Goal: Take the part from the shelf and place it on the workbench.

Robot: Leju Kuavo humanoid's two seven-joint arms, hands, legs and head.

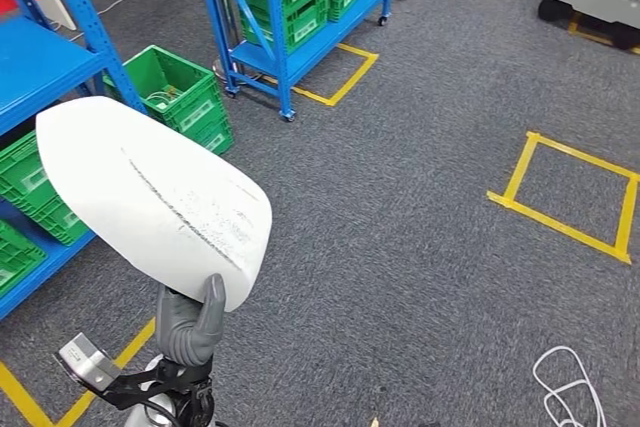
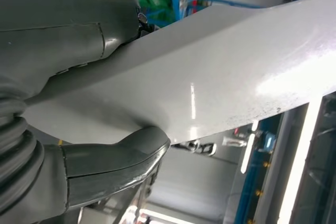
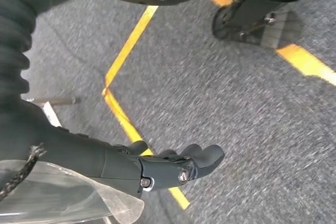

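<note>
Left hand (image 1: pixel 190 325) grips white part (image 1: pixel 151 197); right hand (image 3: pixel 174 165) empty, fingers extended; crate labels (image 1: pixel 196 115) unreadable.

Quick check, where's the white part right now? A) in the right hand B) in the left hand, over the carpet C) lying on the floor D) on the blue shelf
B: the left hand grips the white part from below and holds it above the grey carpet; the left wrist view shows the thumb clamped under it, while the right hand hangs with nothing in it.
</note>
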